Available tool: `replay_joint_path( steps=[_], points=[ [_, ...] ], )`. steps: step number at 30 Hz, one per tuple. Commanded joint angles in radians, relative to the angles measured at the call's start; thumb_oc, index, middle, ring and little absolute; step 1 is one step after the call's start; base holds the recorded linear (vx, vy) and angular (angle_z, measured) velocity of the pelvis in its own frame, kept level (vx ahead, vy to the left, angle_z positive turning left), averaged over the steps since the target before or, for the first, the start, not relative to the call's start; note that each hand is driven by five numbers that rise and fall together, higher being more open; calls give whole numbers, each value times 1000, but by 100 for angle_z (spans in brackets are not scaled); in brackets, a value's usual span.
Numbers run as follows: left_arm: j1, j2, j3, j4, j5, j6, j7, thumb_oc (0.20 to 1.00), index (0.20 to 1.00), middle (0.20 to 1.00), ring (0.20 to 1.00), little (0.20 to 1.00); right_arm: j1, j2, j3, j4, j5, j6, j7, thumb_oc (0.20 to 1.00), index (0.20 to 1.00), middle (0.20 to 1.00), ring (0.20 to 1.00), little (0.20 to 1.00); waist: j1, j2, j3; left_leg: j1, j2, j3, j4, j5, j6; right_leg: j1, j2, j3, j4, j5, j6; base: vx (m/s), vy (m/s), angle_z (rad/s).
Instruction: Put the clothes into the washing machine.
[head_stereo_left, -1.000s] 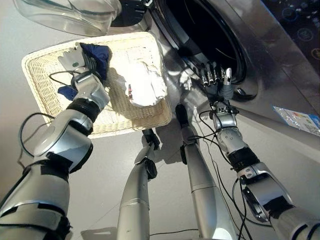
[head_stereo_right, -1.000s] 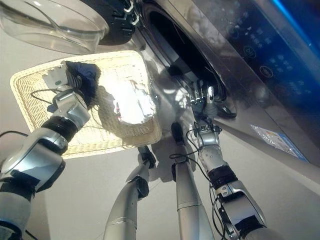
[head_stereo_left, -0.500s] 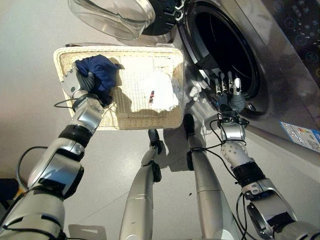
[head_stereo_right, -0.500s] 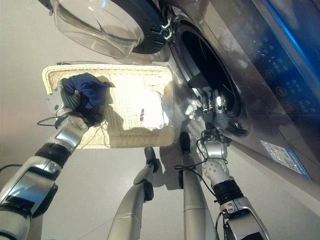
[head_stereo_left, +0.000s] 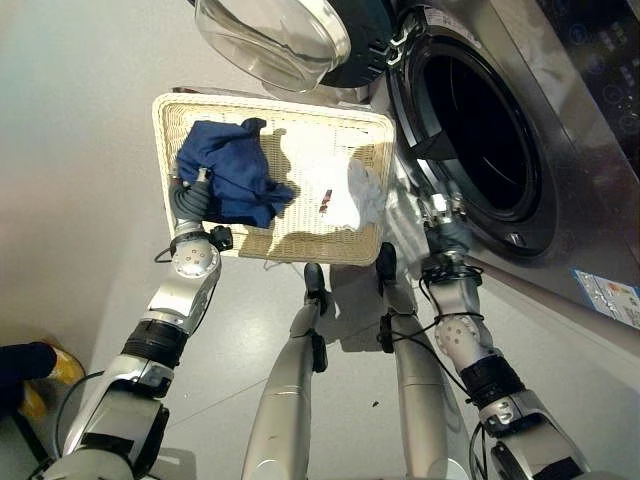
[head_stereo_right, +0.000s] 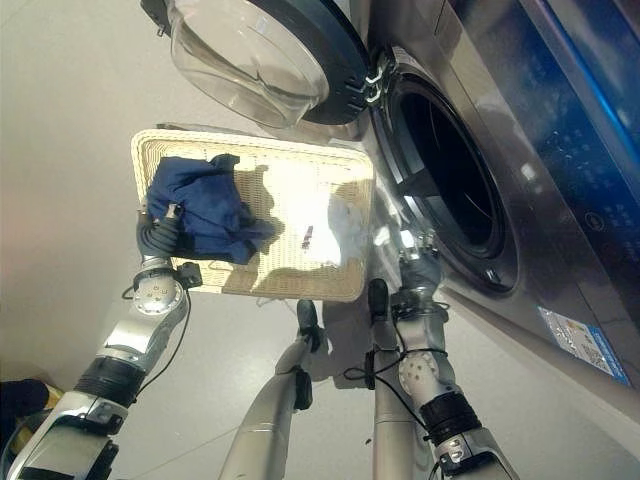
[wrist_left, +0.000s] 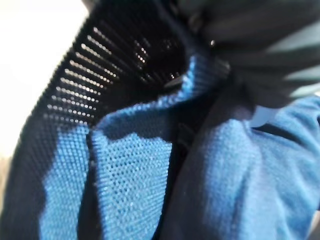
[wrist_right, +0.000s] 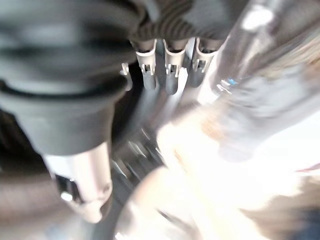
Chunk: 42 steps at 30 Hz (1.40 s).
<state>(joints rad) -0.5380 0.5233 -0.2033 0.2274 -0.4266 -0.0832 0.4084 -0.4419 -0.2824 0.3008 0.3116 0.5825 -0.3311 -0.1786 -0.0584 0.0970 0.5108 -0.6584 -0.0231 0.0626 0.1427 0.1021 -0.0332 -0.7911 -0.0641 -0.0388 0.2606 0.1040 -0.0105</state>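
Presently, my left hand (head_stereo_left: 190, 205) is at the near-left corner of the wicker basket (head_stereo_left: 372, 190), its dark ribbed cover facing the camera and its front pressed into the blue garment (head_stereo_left: 235, 175). The garment lies bunched in the left half of the basket, spread from the far-left corner down to my hand. In the left wrist view, blue knit fabric (wrist_left: 135, 195) sits hard against the hand, with the dark cover above it. The fingers are buried in the cloth, so I cannot tell whether they are closed on it.

A white garment (head_stereo_left: 350, 195) lies in the right half of the same basket, against the wall nearest the washing machine (head_stereo_left: 560, 140). It is apart from the blue one, with bare wicker between them. The basket rests on the floor (head_stereo_left: 80, 120), just beside the machine's front.

The machine's round door (head_stereo_left: 290, 40) is swung wide, its glass bowl hanging above the far edge of the basket. The drum opening (head_stereo_left: 475, 135) is dark, and I cannot make out any contents.

My right hand (head_stereo_left: 445, 225) is low at the front of the machine, just below the rim of the opening. In the right wrist view its fingers (wrist_right: 170, 70) run straight in a row and hold nothing.

A person's dark trouser leg shows at the lower left over the floor.
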Motion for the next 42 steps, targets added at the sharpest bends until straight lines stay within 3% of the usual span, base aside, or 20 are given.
replay_joint_path(
  steps=[1, 7, 13, 22, 26, 34, 35, 37, 38, 39, 42],
  points=[
    [-5, 23, 15, -140, -73, -39, -229, 200, 200, 200, 200, 200, -35, -72, 59, -129, -366, 38, 55, 1000, 1000, 1000, 1000, 1000, 6, 21, 9, 4, -72, 6, -13, -4, -13, 74, 34, -20, -52, -47, 78, -54, -82, 15],
    [-27, 47, -66, -178, -114, 14, -387, 200, 200, 200, 200, 200, -158, -178, 171, -145, -531, 98, 138, 1000, 1000, 1000, 1000, 1000, 23, 8, 9, 2, -73, -2, -16, 8, -13, 86, 25, -38, -74, -25, 90, -46, -73, 5],
    [-67, 66, -153, -188, -137, 76, -482, 200, 200, 200, 200, 200, -244, -230, 249, -152, -515, 168, 147, 1000, 1000, 1000, 1000, 1000, 30, -1, 9, 7, -70, -7, -16, 9, -11, 93, 22, -48, -79, -18, 97, -18, -71, 7],
    [-115, 42, -273, -200, -125, 112, -492, 200, 200, 200, 200, 200, -256, -214, 290, -134, -350, 213, 121, 1000, 1000, 1000, 1000, 1000, 20, -16, 9, 12, -57, -2, -21, 10, -12, 95, 26, -50, -82, -14, 97, 0, -32, 1],
    [-130, 21, -305, -185, -107, 118, -474, 200, 200, 200, 200, 200, -237, -186, 294, -131, -208, 252, 164, 1000, 1000, 1000, 1000, 1000, 13, -24, 9, 13, -54, 1, -13, 7, -12, 96, 29, -52, -76, -17, 95, 2, -8, 0],
    [-132, -13, -325, -166, -118, 102, -444, 200, 200, 200, 200, 200, -214, -159, 315, -120, -107, 330, 243, 1000, 1000, 1000, 1000, 1000, 8, -32, 9, 6, -48, 5, -7, 8, -15, 89, 33, -54, -68, -21, 92, 5, -9, 0],
    [-125, -33, -344, -145, -78, 79, -393, 200, 200, 200, 200, 200, -192, -142, 329, -117, -20, 354, 301, 200, 200, 200, 200, 200, 7, -35, 9, 7, -46, 5, -5, 4, -15, 91, 34, -57, -63, -29, 90, 41, -57, 0],
    [-126, -39, -354, -128, -41, 77, -363, 200, 200, 200, 200, 200, -185, -132, 329, -110, 16, 361, 317, 200, 200, 200, 200, 200, 7, -37, 9, 2, -46, 5, -2, 5, -16, 87, 35, -59, -60, -29, 89, 22, -25, 0],
    [-127, -40, -358, -119, -11, 79, -334, 708, 708, 708, 708, 708, -180, -127, 330, -107, 33, 365, 325, 200, 200, 200, 200, 200, 6, -37, 9, 1, -46, 4, 0, 5, -17, 86, 35, -60, -59, -30, 89, 0, 0, 0],
    [-131, -38, -365, -103, 34, 82, -288, 1000, 1000, 1000, 1000, 1000, -177, -121, 330, -103, 61, 370, 332, 200, 200, 200, 200, 200, 6, -38, 9, -1, -45, 4, 1, 5, -17, 83, 37, -60, -57, -31, 88, 0, 0, 0],
    [-139, -21, -373, -69, 165, 91, -143, 1000, 1000, 1000, 1000, 1000, -157, -114, 323, -96, 150, 377, 349, 200, 200, 200, 200, 200, 6, -42, 9, -7, -43, 2, 5, 6, -19, 79, 39, -62, -54, -33, 87, 11, -13, -1]
  ],
)
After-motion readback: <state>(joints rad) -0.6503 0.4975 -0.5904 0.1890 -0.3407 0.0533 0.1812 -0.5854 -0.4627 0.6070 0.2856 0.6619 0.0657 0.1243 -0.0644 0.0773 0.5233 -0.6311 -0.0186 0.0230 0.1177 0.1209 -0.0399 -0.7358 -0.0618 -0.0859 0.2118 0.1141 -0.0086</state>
